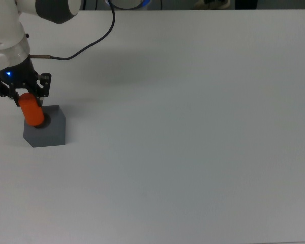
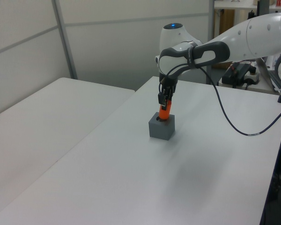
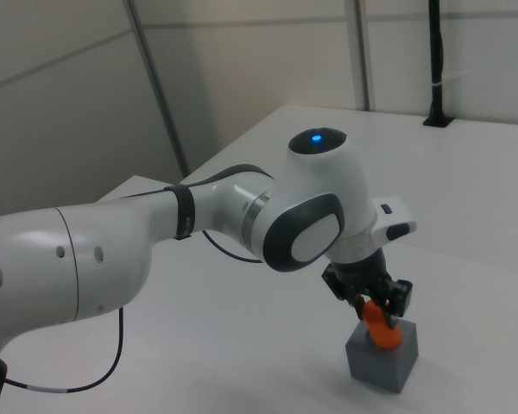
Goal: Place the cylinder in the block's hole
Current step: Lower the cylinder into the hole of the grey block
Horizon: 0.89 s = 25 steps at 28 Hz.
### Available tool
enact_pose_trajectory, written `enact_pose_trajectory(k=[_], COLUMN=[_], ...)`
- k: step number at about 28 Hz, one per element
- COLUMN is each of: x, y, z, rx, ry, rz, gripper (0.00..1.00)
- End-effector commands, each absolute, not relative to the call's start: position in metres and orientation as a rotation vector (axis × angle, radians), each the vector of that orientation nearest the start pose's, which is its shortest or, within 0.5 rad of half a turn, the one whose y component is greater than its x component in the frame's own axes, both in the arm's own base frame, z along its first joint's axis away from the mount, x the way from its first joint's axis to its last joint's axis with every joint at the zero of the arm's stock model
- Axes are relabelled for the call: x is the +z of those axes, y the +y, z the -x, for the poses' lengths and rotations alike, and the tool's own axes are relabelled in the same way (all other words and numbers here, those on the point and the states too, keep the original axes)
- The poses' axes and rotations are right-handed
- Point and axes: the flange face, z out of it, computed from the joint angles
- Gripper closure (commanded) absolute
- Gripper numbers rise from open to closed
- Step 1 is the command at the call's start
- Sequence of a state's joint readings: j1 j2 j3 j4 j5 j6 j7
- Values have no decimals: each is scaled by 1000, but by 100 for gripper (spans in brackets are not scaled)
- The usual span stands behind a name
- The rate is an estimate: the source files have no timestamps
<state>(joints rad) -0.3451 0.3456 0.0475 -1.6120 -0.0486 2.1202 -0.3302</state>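
Note:
The orange cylinder (image 1: 31, 111) leans with its lower end at the round hole in the top of the dark grey block (image 1: 50, 134), near the top view's left edge. My gripper (image 1: 24, 94) is shut on the cylinder's upper end, just above the block. In the left view the cylinder (image 2: 164, 113) is on top of the block (image 2: 161, 128) under the gripper (image 2: 163, 101). In the right view the gripper (image 3: 373, 304) holds the cylinder (image 3: 379, 329) tilted over the block (image 3: 380, 360). The hole itself is mostly hidden by the cylinder.
A black cable (image 1: 91, 43) runs from the arm across the table's back left in the top view. The left view shows a second white table (image 2: 47, 112) at its left, and equipment (image 2: 243, 72) beyond the table's far right corner.

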Motion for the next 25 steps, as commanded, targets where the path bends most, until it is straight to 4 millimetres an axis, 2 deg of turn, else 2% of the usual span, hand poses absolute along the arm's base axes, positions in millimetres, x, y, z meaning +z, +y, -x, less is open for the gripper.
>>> enact_pose_trajectory(k=[1,20,25], x=[443,437,429], y=[-203,-191,-191], z=[-647,-650,-650], rx=[-245,-230,-208], ry=[-95,-127,-131], rz=[3228,3222,3223], gripper=[76,75,72])
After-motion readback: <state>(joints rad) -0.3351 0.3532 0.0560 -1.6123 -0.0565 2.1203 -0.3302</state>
